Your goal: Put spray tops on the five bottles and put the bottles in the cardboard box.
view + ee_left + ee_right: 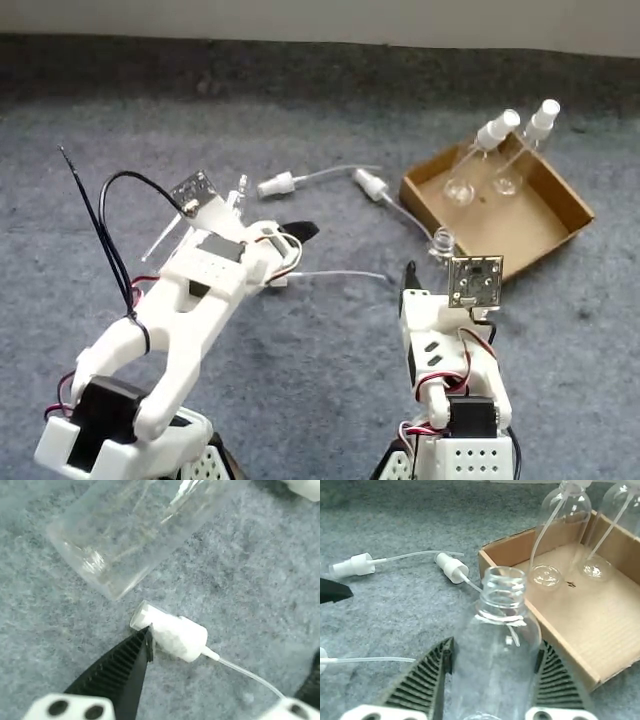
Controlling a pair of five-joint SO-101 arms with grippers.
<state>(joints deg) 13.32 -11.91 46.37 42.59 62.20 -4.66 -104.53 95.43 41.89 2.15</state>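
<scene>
A white spray top (172, 635) with a thin tube lies on the carpet. My left gripper (230, 652) is open around it, and one black finger (125, 665) touches its side. A clear bottle (140, 530) without a top lies just beyond; in the high view this bottle (225, 205) is partly under the left wrist. My right gripper (492, 650) is shut on an upright bottle (495, 630) with an open neck, which stands beside the cardboard box (545, 235). Two bottles (478, 160) with spray tops stand in the box.
Two more spray tops (277, 184) (370, 184) with tubes lie on the grey carpet between the arms and the box. The first top's tube (350, 274) stretches toward the right arm (440, 350).
</scene>
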